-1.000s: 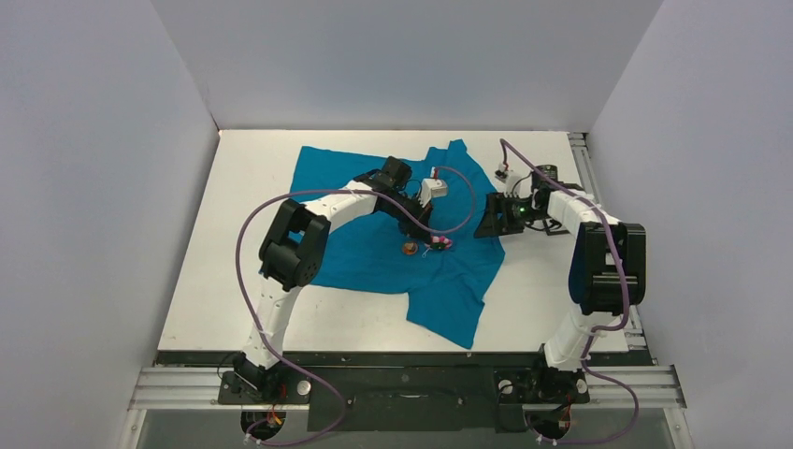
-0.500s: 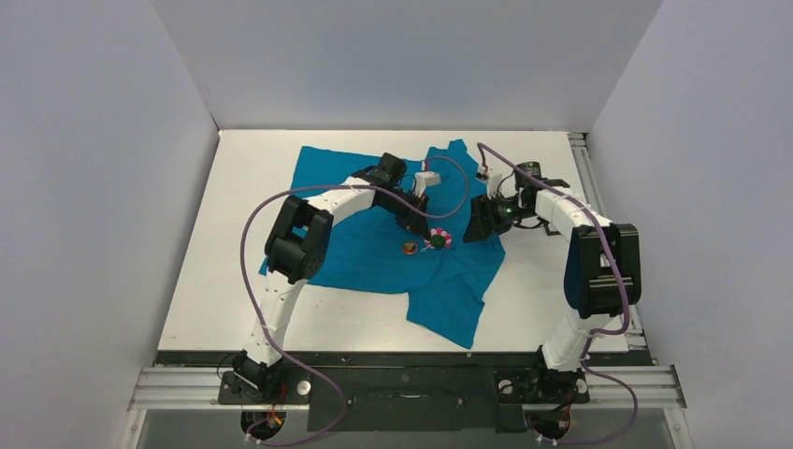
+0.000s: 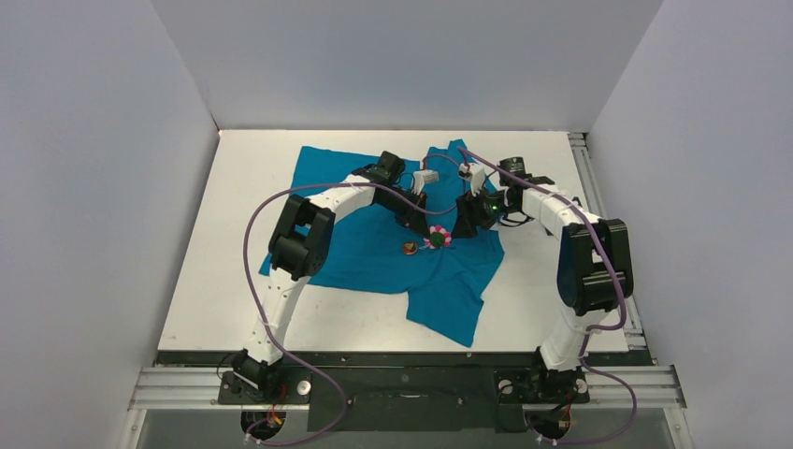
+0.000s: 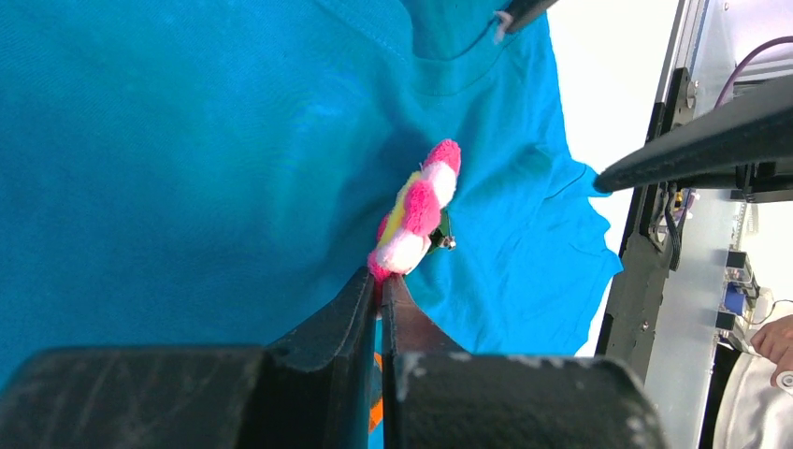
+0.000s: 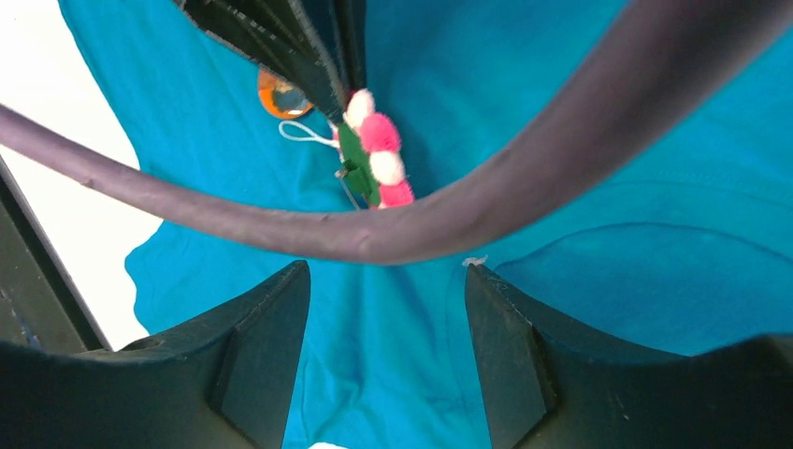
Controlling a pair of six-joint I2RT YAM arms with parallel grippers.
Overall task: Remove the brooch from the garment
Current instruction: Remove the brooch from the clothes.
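Note:
The teal-blue T-shirt (image 3: 374, 253) lies spread on the white table. The pink flower brooch (image 3: 439, 240) sits near its middle, tilted. My left gripper (image 3: 424, 234) is shut on the brooch's lower edge; in the left wrist view the brooch (image 4: 416, 210) sticks out from the fingertips (image 4: 365, 290) above the shirt (image 4: 187, 140). My right gripper (image 3: 465, 223) is open just right of the brooch, over the shirt near the collar. In the right wrist view the brooch (image 5: 379, 159) and its green backing show beyond the open fingers (image 5: 266, 327), behind a purple cable (image 5: 449, 224).
A small orange round piece (image 3: 410, 248) lies on the shirt left of the brooch, also in the right wrist view (image 5: 279, 96). The arms' purple cables loop over the shirt (image 3: 449, 210). The grey walls enclose the table (image 3: 252, 318) on three sides.
My right gripper has moved left over the shirt, closer to the brooch. My left gripper has shifted slightly and the brooch now lies flatter.

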